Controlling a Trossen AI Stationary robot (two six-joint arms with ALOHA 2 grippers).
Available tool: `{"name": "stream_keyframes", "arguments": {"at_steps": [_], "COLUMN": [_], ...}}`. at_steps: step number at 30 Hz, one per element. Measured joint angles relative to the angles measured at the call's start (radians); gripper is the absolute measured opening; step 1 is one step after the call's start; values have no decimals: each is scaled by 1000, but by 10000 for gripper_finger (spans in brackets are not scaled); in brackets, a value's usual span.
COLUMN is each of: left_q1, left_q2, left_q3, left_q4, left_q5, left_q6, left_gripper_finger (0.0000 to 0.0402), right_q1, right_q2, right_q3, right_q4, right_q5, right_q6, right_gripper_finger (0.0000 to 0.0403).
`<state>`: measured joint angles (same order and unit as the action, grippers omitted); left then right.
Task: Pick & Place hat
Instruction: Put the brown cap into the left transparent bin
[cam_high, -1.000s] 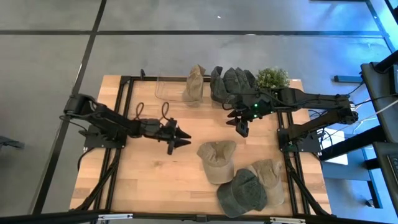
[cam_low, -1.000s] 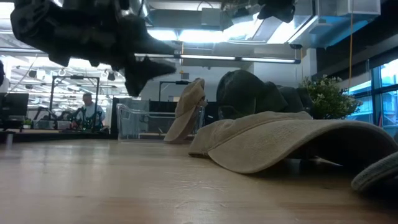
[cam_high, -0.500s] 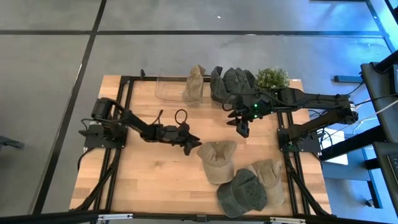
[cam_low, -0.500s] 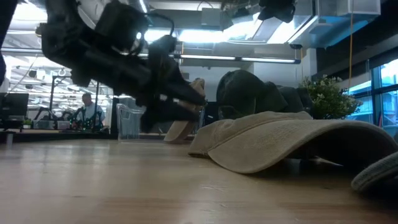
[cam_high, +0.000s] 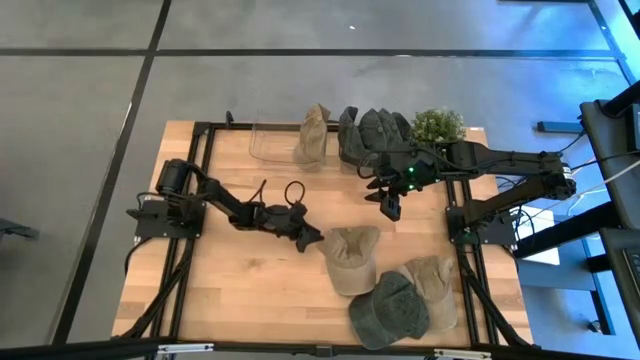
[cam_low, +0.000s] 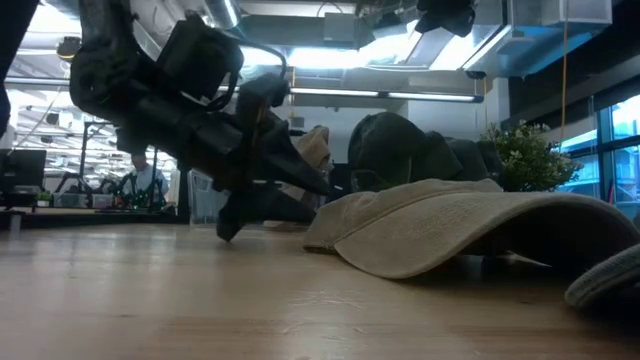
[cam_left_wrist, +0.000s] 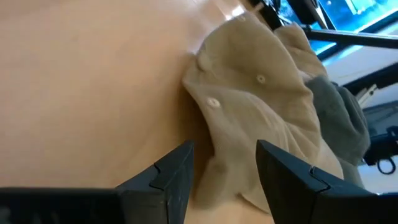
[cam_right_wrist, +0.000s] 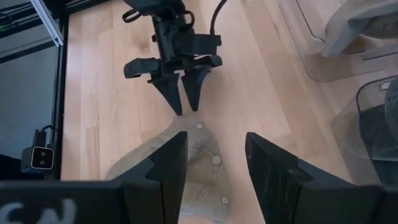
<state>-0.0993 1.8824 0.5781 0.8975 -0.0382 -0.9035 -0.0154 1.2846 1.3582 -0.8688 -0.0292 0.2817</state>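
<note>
The left pincer (cam_high: 312, 238) has been carried across the tabletop (cam_high: 230, 285) from its left half toward the middle and lowered, so that its tips are now set just beside the crown edge of the tan cap (cam_high: 350, 256) lying near the middle of the tabletop. Its fingers (cam_left_wrist: 180, 168) are held partly open and nothing is gripped; in the left wrist view the cap's edge is seen just ahead of the gap between them. The approach is therefore judged finished, with the grasp not yet made. The right pincer (cam_high: 390, 205) has been kept where it was, raised over the far right part of the tabletop, partly open and empty. Two more caps (cam_high: 405, 300) are piled by the near right corner, and others (cam_high: 375, 132) are stacked along the far edge beside a clear bin (cam_high: 268, 143) and a small plant (cam_high: 438, 124).
</note>
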Motion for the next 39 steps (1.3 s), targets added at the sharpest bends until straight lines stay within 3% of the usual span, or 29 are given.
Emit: {"name": "stream_keyframes", "arguments": {"at_steps": [11,18,22,30,35,39], "left_q1": [-2,-1,-1,32,74,94], "left_q2": [6,50,45,45,11,-37], "left_q3": [75,99,99,98,97,97], "left_q4": [-67,-52,-56,-51,-51,-48], "left_q5": [-4,122,131,236,366,394], "left_q6": [30,12,23,73,84,117], "left_gripper_finger": [168,165,133,12,5,5], "right_q1": [0,0,0,0,0,0], "right_q2": [0,0,1,1,1,1], "right_q3": [0,0,0,0,0,0], "right_q4": [1,1,1,0,1,5], "right_q5": [-1,-1,-1,-1,0,0], "right_q6": [1,0,-1,-2,-2,-24], "right_gripper_finger": [163,163,163,163,163,163]}}
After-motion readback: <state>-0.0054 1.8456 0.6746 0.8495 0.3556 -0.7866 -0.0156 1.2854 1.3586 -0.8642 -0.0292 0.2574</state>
